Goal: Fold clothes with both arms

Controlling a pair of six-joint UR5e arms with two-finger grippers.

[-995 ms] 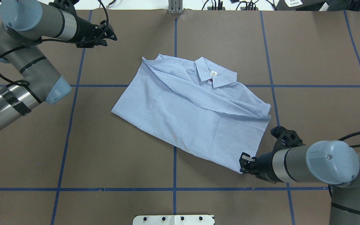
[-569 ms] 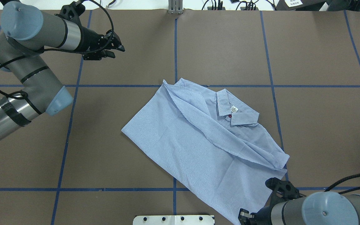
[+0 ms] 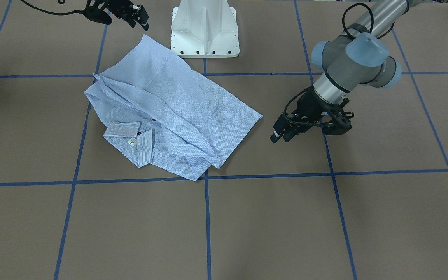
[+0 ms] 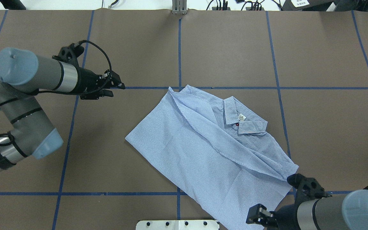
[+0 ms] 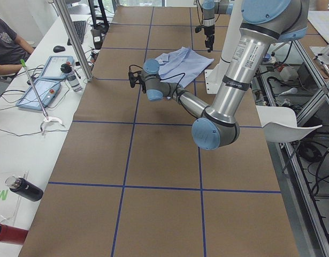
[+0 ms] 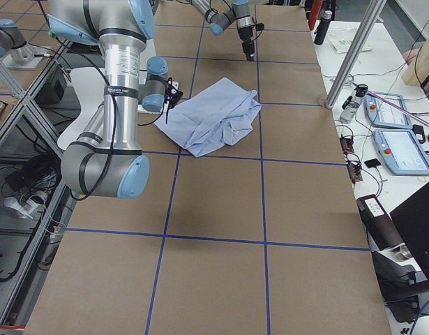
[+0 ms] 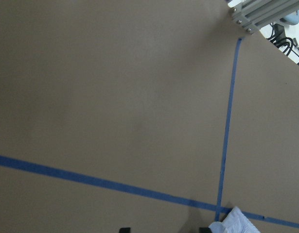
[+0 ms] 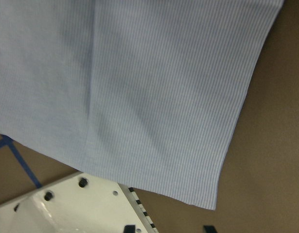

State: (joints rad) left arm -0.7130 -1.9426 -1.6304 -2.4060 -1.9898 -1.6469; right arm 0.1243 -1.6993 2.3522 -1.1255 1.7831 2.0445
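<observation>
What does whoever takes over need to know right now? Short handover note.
Left gripper: open, empty, over bare table on the robot's left of the shirt, clear of it.
Right gripper: open, empty, at the shirt's near corner.
Shirt: flat, collar up, skewed to the grid, corner at the white base plate.
Done: bottom folded up over the front.
Left: straighten, finish folding.

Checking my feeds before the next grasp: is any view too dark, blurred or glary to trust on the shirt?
Overhead view: even light, shirt sharp, no glare. Right wrist view: stripes crisp, shirt fills most of the frame. Left wrist view: dimmer, darker toward the left, showing only a shirt corner at the bottom.
</observation>
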